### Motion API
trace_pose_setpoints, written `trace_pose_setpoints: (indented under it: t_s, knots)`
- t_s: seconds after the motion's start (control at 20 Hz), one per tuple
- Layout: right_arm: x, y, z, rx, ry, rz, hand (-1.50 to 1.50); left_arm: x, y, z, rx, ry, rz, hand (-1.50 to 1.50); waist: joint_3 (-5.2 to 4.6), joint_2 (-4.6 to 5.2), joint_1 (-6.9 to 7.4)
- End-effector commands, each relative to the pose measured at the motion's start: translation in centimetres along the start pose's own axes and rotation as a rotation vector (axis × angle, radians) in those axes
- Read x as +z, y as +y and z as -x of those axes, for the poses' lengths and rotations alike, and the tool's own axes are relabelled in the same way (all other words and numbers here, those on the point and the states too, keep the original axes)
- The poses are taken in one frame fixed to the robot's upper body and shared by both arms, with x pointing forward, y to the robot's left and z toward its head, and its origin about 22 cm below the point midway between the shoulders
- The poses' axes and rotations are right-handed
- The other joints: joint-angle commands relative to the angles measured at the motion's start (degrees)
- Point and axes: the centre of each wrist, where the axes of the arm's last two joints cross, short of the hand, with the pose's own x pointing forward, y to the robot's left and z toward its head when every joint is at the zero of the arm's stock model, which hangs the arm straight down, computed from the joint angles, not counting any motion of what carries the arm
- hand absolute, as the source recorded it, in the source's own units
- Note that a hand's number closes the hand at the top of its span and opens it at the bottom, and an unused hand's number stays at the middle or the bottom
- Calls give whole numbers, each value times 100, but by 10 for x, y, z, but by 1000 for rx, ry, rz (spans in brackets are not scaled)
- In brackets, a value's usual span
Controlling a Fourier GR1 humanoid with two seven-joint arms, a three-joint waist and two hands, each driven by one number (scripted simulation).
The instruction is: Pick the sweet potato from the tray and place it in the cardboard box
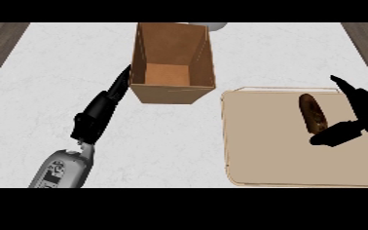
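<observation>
We centre the right hand (343, 126), spread wide at the frame's right edge, over the sweet potato (313, 112) lying on the tray (266, 165), then close across its narrow width.

Left grey forearm (63, 168) rises from the lower left edge; its black left hand (101, 111) extends straight fingers diagonally up and to the right. Black right hand (345, 119) enters from the right edge, thumb and fingers spread apart in an open C-shape.
</observation>
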Motion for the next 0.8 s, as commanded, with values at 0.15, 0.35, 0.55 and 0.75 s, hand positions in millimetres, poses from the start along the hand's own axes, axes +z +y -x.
trace_pose_setpoints:
  t_s: [0.15,0.35,0.55,0.75]
  knots:
    - [-7,15,16,35,-5,-3,-150,-12,0,2,3,2,6,0,-1,2,-23]
    - [-17,4,19,34,-2,-41,-150,-7,2,-1,-7,9,4,0,-1,1,-13]
    - [-12,18,11,39,19,-77,-150,-8,-17,9,6,8,13,0,-2,0,-22]
    - [-19,11,-1,62,33,-93,-150,-6,0,-3,-5,2,6,0,-2,-1,-10]
